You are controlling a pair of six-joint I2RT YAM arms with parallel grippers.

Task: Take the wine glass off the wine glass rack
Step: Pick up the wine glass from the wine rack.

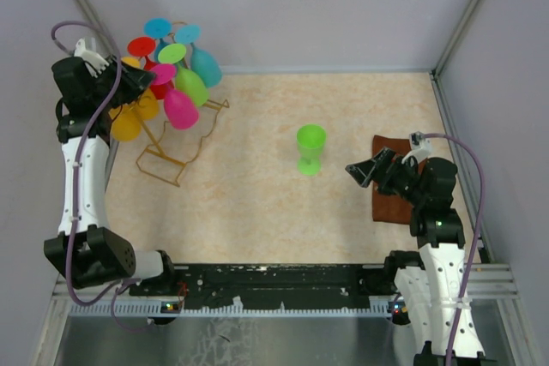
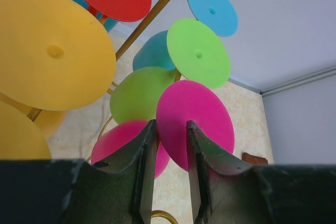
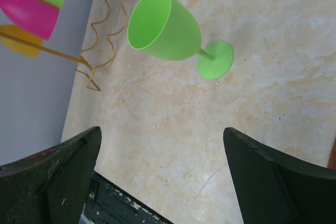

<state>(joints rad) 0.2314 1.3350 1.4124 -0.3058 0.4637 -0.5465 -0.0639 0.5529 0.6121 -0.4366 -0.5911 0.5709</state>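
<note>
Magenta wine glass [image 2: 205, 114] hangs on the golden wine glass rack [image 2: 149, 18], left gripper [image 2: 171, 125] set narrow at its stem, grip I cannot tell, so lift the foot off its hook before drawing back; right gripper [image 3: 161, 130] gapes idle.

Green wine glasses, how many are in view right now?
2. One green wine glass stands upright on the table, apart from the wine glass rack; a second green glass hangs on the rack among other colours. More could be hidden behind those.
</note>
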